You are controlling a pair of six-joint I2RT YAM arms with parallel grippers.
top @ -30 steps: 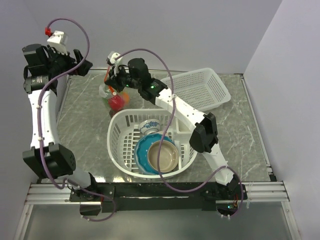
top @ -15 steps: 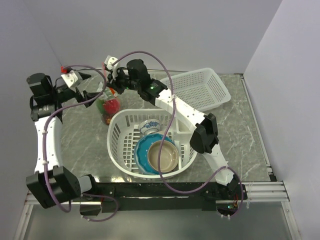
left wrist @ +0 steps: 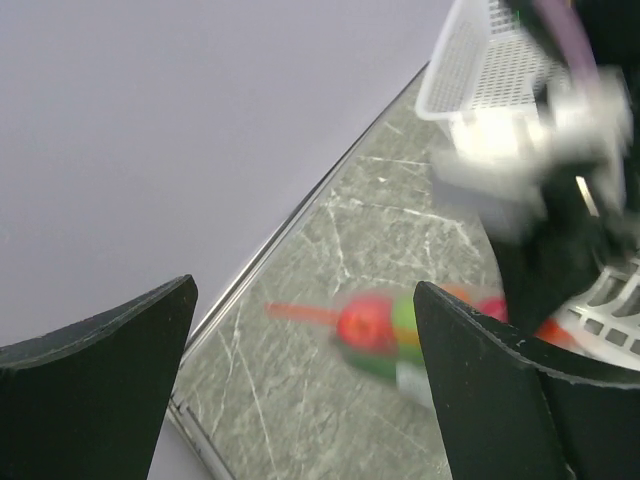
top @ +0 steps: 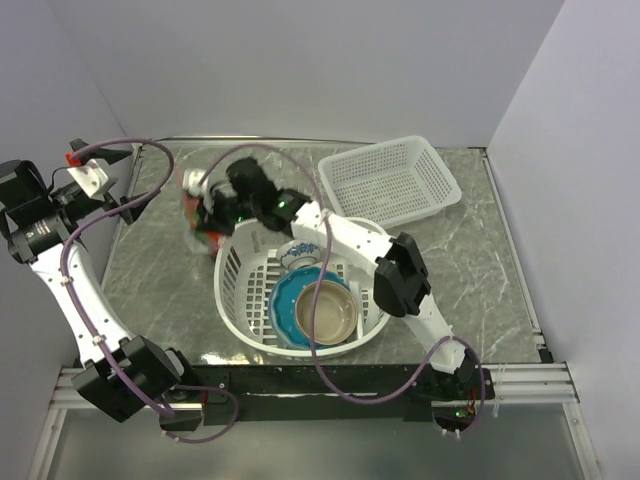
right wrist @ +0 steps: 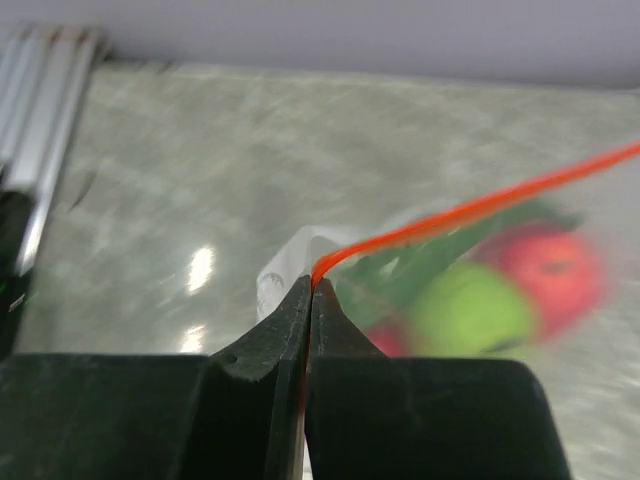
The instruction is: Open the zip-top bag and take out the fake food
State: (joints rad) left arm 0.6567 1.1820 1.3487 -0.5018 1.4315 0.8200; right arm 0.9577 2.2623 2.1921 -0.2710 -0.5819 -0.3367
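1. I'm watching the right pincer (right wrist: 310,285) through its own wrist camera. Its two fingers are pressing tight together, pinching one end of the zip strip (right wrist: 480,205) on the zip-top bag (right wrist: 290,255).
2. The red-orange strip is running up and off to the right from the fingertips, with the clear pouch sagging beneath it.
3. The fake food (right wrist: 470,310) is sitting inside the pouch. I'm making out a red piece (right wrist: 545,265) beside a green piece, both blurred.
4. From overhead, the bag is sitting at the far left of the bench (top: 160,290), just beside the far-left rim of the round white basket (top: 240,290). I cannot tell whether its bottom is touching the bench.
5. The right arm (top: 340,225) is reaching over the basket to get there.
6. The left pincer (left wrist: 305,300) is standing spread wide and gripping nothing. It is hanging off to the left of the bag, apart from it, and facing it.
7. Bowls (top: 325,312) are lying in the basket, and a white mesh tray (top: 390,180) is sitting at the far right.
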